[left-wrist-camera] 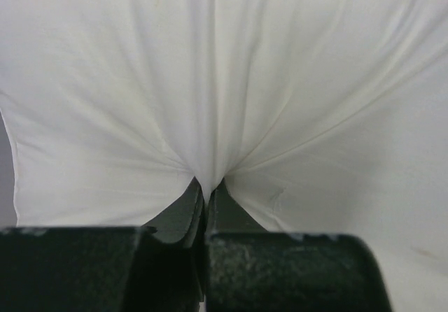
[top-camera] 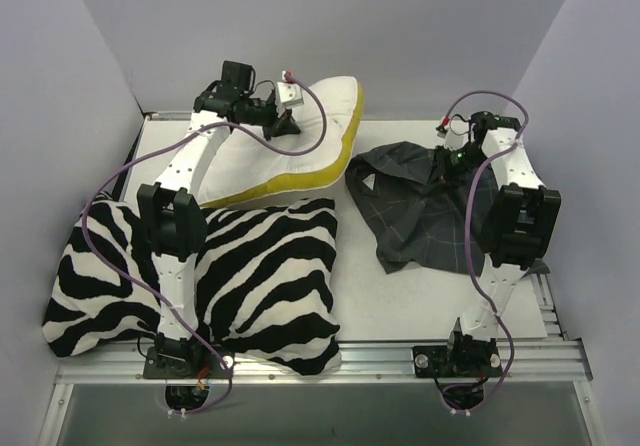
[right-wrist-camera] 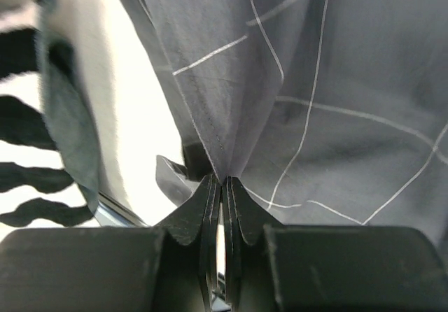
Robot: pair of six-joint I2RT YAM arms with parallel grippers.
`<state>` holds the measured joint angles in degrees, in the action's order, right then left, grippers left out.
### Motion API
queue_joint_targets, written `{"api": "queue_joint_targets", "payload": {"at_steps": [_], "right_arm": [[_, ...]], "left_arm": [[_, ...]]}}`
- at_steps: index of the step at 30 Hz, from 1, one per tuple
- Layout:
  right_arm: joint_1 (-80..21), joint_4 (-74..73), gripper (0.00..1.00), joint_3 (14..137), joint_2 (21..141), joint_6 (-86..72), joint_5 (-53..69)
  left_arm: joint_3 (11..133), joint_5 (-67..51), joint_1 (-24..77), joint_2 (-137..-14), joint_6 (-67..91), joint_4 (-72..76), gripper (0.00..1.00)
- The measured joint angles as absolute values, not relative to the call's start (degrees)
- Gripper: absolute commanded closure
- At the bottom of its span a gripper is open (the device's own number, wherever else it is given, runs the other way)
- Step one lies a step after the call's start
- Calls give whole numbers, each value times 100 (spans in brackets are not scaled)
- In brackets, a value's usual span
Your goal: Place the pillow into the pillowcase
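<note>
- Two grippers are in view, each pinching cloth.
- Left gripper point(top-camera: 287, 119): jaws pressed together on a fold of the pillow point(top-camera: 322, 151).
- Pillow: at 11 o'clock on the table point(top-camera: 400, 311), with its yellow edge touching the zebra cushion point(top-camera: 262, 276) at 8 o'clock.
- Right gripper point(top-camera: 443, 166): jaws clamped on a gathered fold of the pillowcase point(top-camera: 410, 216).
- Pillowcase: crumpled at 2 o'clock, just beside the pillow, not around it.

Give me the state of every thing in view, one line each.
pillow, outside the case, its fabric pinched by the left tool
pillowcase, crumpled on the table, a fold pinched by the right tool
zebra cushion, lying flat at the near left, not gripped
left tool, shut on the pillow
right tool, shut on the pillowcase
</note>
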<state>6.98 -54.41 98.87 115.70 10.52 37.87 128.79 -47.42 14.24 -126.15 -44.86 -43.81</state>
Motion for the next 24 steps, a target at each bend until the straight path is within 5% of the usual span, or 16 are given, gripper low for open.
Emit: {"api": "queue_joint_targets", "payload": {"at_steps": [12, 24], "right_arm": [[716, -5454, 100, 10383, 11548, 867, 4379], [626, -5371, 100, 10840, 11389, 591, 4386]], "left_arm": [[12717, -5103, 2423, -12615, -8058, -7035, 100], [12811, -4499, 2823, -13277, -10092, -7349, 100]]}}
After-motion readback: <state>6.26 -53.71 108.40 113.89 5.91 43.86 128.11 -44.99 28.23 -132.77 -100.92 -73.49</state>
